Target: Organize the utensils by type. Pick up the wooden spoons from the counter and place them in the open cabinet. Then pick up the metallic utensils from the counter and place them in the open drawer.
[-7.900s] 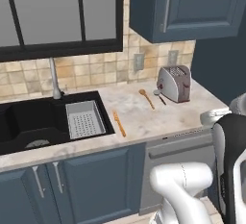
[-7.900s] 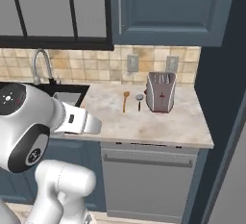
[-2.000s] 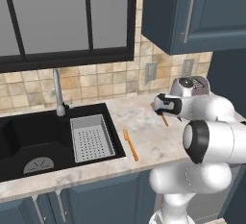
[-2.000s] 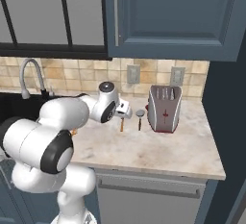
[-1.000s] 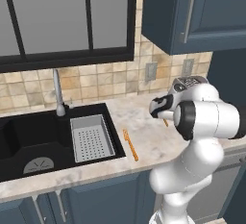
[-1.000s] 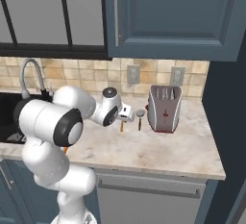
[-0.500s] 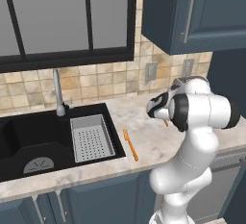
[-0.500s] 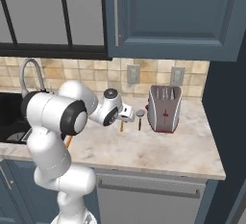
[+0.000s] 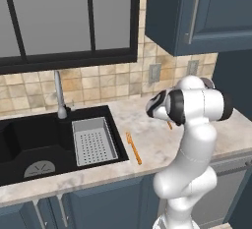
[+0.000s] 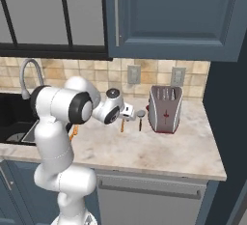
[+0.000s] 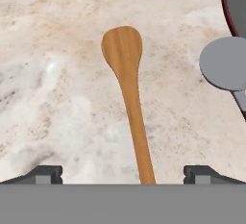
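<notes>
A wooden spoon lies on the beige counter, bowl pointing away from me. My gripper hangs open just above its handle, one fingertip on each side and neither touching it. In the right base view the gripper is over the spoon, left of the toaster. A metallic utensil with a round silver head lies right beside the spoon. The orange-copper fork lies near the sink. The blue upper cabinet is overhead. The drawer is out of view.
A red-and-silver toaster stands close to the right of the utensils. A black sink with a grey strainer tray and a faucet lies to the left. Tiled wall with outlets runs behind.
Since the oldest frames the base drove in and the arm reached out over the spoon. In the last second the arm's upper links rolled upright while the open hand stayed above the spoon.
</notes>
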### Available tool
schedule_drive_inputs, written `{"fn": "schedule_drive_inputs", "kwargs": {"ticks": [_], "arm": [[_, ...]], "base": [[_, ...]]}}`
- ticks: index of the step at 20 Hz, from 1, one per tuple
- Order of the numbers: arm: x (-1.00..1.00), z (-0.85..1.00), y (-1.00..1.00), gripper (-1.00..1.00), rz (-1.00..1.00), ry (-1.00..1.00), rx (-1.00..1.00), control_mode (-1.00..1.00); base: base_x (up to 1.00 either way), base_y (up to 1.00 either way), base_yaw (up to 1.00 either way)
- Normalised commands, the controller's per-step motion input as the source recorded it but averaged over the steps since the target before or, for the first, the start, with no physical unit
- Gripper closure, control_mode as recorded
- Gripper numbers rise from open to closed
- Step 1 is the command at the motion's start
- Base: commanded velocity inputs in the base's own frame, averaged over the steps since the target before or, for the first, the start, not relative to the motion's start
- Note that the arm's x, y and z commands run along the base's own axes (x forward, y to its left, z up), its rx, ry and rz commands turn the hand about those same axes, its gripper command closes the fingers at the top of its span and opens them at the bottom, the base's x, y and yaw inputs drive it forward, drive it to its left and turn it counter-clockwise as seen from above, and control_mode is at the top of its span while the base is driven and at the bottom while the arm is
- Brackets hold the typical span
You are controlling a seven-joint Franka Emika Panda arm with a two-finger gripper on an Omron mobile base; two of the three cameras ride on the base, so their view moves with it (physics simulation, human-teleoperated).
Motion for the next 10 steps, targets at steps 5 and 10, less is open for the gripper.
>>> {"fn": "schedule_drive_inputs", "kwargs": {"ticks": [5,10], "arm": [[0.27,-0.15,-0.05,-1.00,0.00,0.00,0.00,-1.00],[0.12,-0.24,-0.10,-1.00,0.00,0.00,0.00,-1.00]], "base": [[0.00,0.00,0.00],[0.00,0.00,0.00]]}}
